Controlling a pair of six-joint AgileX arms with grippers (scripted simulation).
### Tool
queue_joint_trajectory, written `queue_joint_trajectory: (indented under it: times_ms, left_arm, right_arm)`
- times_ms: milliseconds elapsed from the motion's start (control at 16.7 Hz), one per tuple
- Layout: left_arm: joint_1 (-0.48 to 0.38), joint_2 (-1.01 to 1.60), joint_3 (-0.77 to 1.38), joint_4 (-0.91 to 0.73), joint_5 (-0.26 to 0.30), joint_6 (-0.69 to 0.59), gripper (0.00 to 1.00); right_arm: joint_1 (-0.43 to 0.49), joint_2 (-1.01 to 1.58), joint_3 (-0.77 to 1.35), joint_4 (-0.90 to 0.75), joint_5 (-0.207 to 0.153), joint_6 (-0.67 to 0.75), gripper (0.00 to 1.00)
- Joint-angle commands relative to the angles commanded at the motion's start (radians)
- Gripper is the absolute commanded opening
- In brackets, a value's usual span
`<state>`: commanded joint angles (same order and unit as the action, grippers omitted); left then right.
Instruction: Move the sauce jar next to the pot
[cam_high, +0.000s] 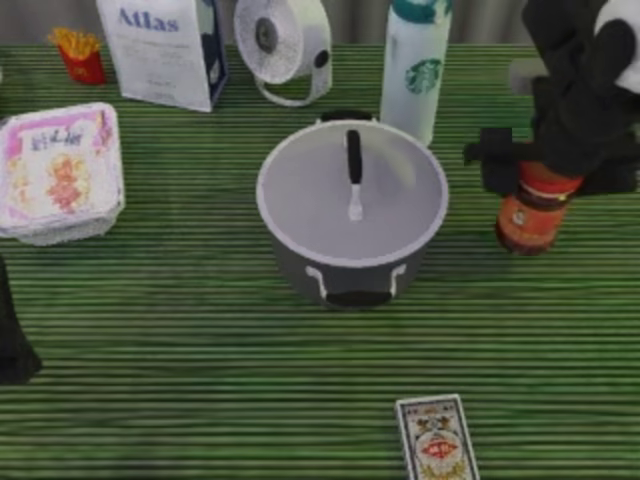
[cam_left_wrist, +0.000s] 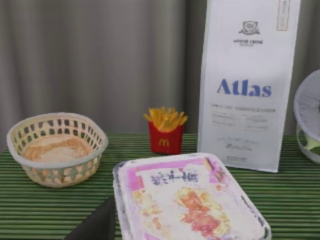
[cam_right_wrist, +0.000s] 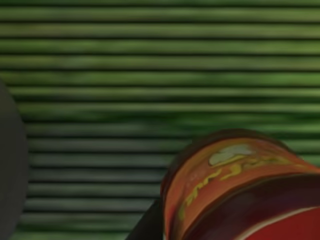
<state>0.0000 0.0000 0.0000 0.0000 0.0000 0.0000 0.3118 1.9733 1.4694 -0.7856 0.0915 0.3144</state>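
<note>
Over at the table's right side, right gripper (cam_high: 545, 180) clamped around the red lid and neck of the sauce jar (cam_high: 530, 218), fingers closed on it from above. Jar tilted a little, its base low over the green striped mat (cam_high: 200, 330); cannot tell whether touching or just lifted. Sits well to the right of the pot (cam_high: 350, 210), a strip of bare mat between them. Pot in the middle, pale lid on, black lid handle (cam_high: 353, 160) running front to back. Starbucks bottle (cam_high: 417, 65) just behind the pot's right edge, white fan (cam_high: 285, 40) behind its left edge, Atlas bag (cam_high: 165, 45) further left, fries carton (cam_high: 78, 55) near the back left corner. Foil food tray (cam_high: 60, 170) at the left, card box (cam_high: 437, 440) at the front. Close up in the right wrist view, orange label of the jar (cam_right_wrist: 235, 175) against the mat, grey pot wall (cam_right_wrist: 10, 170) at the edge. Left arm (cam_high: 15, 345) parked at the left edge, only a fingertip in sight, so cannot tell how far open. Wicker basket (cam_left_wrist: 55, 147) beside the tray (cam_left_wrist: 190, 200) in its view.
</note>
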Motion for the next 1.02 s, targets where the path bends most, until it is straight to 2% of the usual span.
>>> queue_joint_trajectory:
  times_ms: [240, 480, 1020]
  left_arm:
    - [0.0, 0.0, 0.0, 0.0, 0.0, 0.0, 1.0]
    - [0.0, 0.0, 0.0, 0.0, 0.0, 0.0, 1.0]
    - [0.0, 0.0, 0.0, 0.0, 0.0, 0.0, 1.0]
  right_arm:
    - [0.0, 0.044, -0.05, 0.101, 0.002, -0.002, 0.0]
    - [0.0, 0.047, -0.053, 0.106, 0.002, -0.003, 0.0]
    - [0.0, 0.047, -0.053, 0.106, 0.002, -0.003, 0.68]
